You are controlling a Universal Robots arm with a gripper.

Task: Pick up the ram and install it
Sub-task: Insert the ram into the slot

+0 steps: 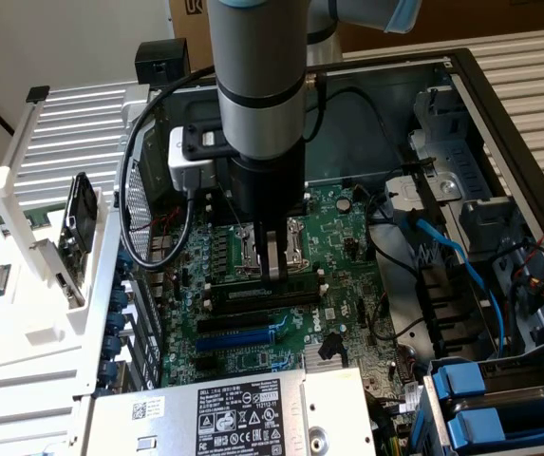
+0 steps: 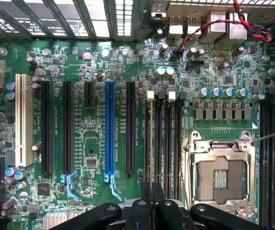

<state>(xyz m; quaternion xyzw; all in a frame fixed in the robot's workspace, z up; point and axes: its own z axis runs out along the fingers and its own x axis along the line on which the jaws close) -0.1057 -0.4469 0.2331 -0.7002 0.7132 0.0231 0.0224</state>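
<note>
Gripper [image 1: 273, 274] is noted nearly closed, pinched on the top edge of the ram [image 1: 243, 298] at mid-length. The ram stands directly beneath it among the memory slots [image 2: 168, 143] beside the CPU socket [image 2: 221, 177], its long axis along the slot. It is seen as a thin, dark-green stick, edge-up; seating depth cannot be told.

Board [image 2: 127, 62] looks matte green, and the blue slot [image 2: 110, 129] is glossy plastic. Socket frame [image 2: 193, 167] is shiny bare metal, arm [image 1: 257, 66] smooth satin grey.
</note>
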